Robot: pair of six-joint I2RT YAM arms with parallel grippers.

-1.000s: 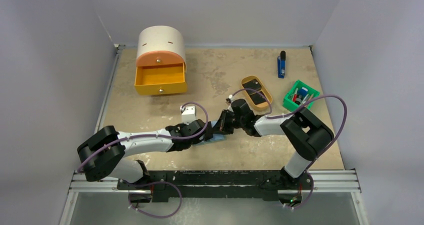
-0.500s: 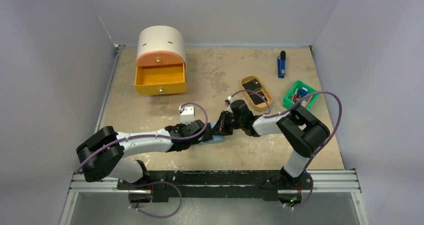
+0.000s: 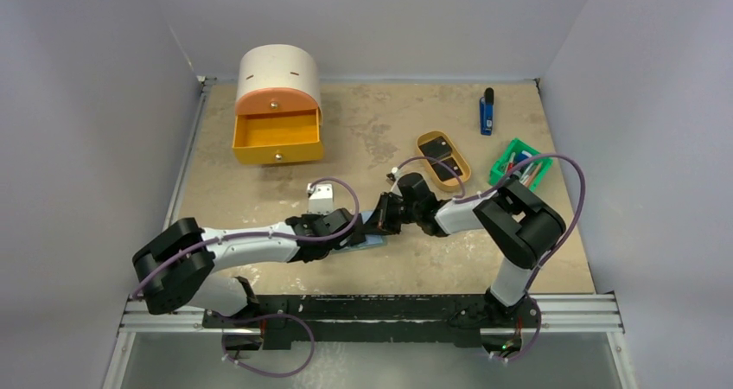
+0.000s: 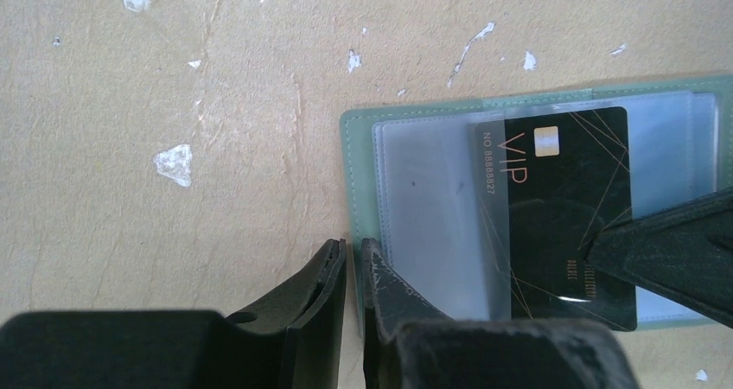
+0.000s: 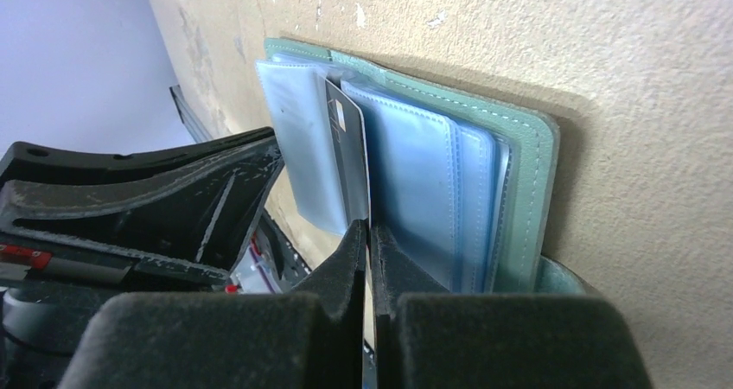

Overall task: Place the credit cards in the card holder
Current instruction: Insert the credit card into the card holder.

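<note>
The card holder (image 4: 354,147) lies open on the worktop (image 3: 363,121) between your arms. The jaws of your right gripper (image 5: 370,233) pinch a black credit card (image 4: 562,207), which appears partly slid among the clear sleeves. The jaws of your left gripper (image 4: 353,251), nearly together, nip the holder's edge. Two more black cards (image 3: 435,149) wait in the tan tray (image 3: 421,138), so most of the task looks undone.

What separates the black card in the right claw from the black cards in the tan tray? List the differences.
The held card is pinched by the right claw and sits between clear sleeves of the open card holder; the tray cards lie loose in the tan tray. The held card shows gold VIP lettering; the tray cards are too small to read. All are black, flat rectangles.
</note>
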